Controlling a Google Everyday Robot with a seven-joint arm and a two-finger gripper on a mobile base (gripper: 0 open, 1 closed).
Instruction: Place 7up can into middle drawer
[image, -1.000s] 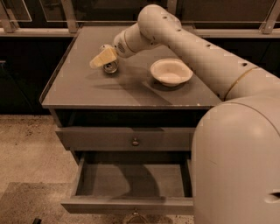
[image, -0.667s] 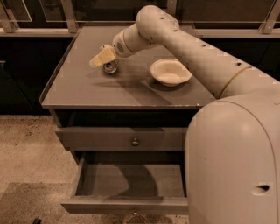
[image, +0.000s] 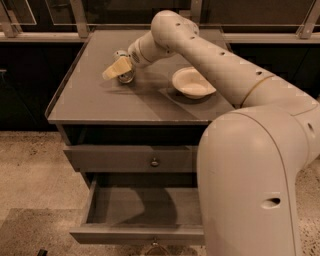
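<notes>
You see gripper (image: 120, 69) at far-left part of table (image: 100, 107), right against 7up can (image: 127, 77). Can stands on table, partly hidden behind gripper's tan pad. Cannot tell whether grasp is closed on can or loose. Cream bowl (image: 193, 83) on table, well right of can. Middle drawer (image: 131, 206) pulled open below. Top drawer (image: 115, 158) above it closed.

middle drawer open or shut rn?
Open: the middle drawer is pulled out below the shut upper drawer, its floor showing. The gripper is at the 7up can on the cabinet top.
</notes>
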